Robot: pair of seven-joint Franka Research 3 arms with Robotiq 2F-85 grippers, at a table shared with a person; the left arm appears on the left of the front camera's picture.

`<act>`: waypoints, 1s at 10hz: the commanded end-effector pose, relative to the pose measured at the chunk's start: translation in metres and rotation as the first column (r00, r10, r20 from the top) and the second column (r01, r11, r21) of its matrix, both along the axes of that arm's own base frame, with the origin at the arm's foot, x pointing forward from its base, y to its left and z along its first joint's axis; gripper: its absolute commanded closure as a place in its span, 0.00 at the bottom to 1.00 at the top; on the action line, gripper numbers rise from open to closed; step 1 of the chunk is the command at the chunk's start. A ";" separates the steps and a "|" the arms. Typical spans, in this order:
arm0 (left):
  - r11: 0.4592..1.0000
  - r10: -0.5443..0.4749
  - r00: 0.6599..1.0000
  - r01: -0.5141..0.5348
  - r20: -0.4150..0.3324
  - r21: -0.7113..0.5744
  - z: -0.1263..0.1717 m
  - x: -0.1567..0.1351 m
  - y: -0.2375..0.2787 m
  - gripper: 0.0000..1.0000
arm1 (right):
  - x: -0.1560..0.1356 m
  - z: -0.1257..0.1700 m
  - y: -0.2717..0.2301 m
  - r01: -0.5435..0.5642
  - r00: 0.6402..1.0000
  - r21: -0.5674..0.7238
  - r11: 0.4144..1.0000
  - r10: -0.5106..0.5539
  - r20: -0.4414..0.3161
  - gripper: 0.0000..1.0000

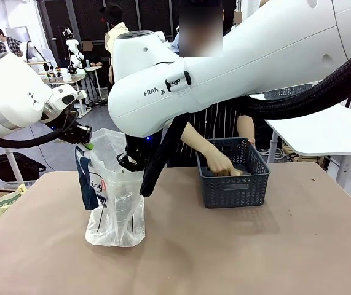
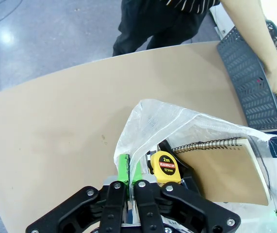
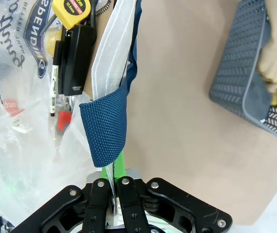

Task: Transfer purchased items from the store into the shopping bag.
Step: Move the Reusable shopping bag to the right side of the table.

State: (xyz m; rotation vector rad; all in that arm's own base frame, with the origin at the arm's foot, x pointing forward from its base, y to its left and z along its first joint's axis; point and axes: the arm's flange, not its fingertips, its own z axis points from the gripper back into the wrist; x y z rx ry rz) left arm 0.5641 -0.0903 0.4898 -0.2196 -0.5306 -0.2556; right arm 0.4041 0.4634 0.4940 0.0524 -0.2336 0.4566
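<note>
Left gripper [image 2: 129,170] and right gripper [image 3: 115,175] are pinching the shopping bag [image 1: 117,209] open; basket [image 1: 233,187] is sitting rightward, toward table's [image 1: 255,258] far edge.

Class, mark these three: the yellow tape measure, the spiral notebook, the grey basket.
tape measure [image 2: 166,168], left wrist view, on its yellow face.
notebook [image 2: 223,172], left wrist view, middle of its tan cover.
basket [image 1: 233,189], front view, on its near lattice wall.

Front cam looks across table [image 1: 273,246]; wrist cams close, top-down, both share bag [image 2: 145,121], basket [image 2: 245,63].

Translucent bag [image 1: 117,209] upright (yellow tape measure [image 2: 164,168] inside); grey basket [image 1: 233,190] nearby.
</note>
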 end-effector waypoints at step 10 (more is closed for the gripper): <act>1.000 0.011 1.000 -0.011 0.002 -0.010 0.002 -0.003 0.003 1.00 | 0.000 0.001 0.000 -0.013 1.000 0.006 1.000 0.013 0.003 1.00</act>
